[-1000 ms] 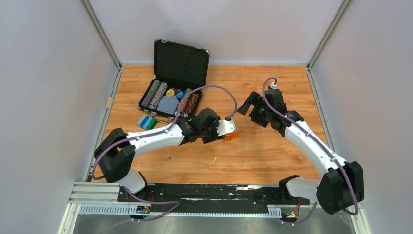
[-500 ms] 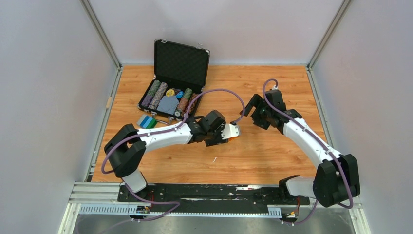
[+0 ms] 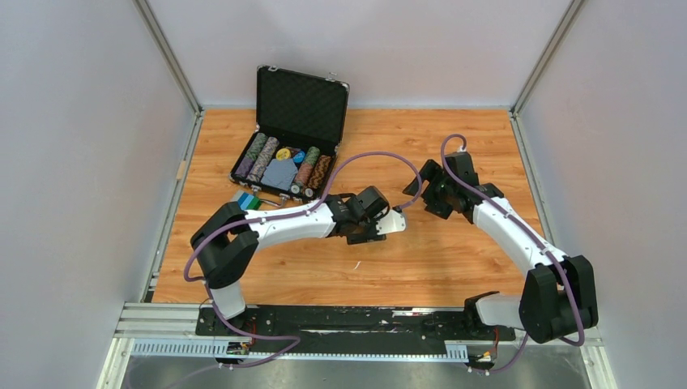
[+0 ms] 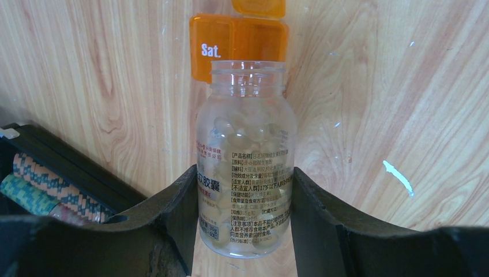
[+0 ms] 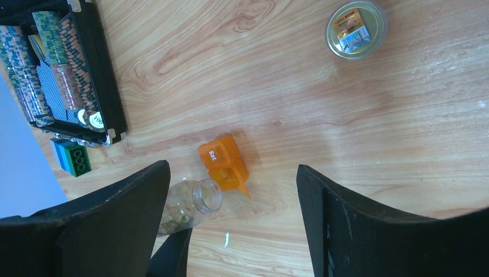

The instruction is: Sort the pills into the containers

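Note:
My left gripper [image 3: 382,224] is shut on a clear pill bottle [image 4: 245,150] with no cap. The bottle is tipped, its open mouth pointing at the orange pill box [image 4: 239,43] marked "Sat.". Pale capsules [image 4: 242,135] fill the bottle; none show in the box. In the right wrist view the bottle [image 5: 187,205] lies just left of the orange box [image 5: 224,161], whose one lid stands open. My right gripper [image 3: 425,188] is open and empty, hovering above the box and to its right; in its own view [image 5: 232,167] the jaws stand wide apart.
An open black case [image 3: 288,154] with chip rows stands at the back left, also in the right wrist view [image 5: 63,69]. Blue and green bricks [image 3: 245,203] lie in front of it. A gold lid [image 5: 355,21] lies on the wood. A white scrap [image 3: 356,265] lies nearer me.
My left gripper has turned slightly with the bottle, which now covers the orange box in the top view. My right gripper has come down and slightly nearer the box.

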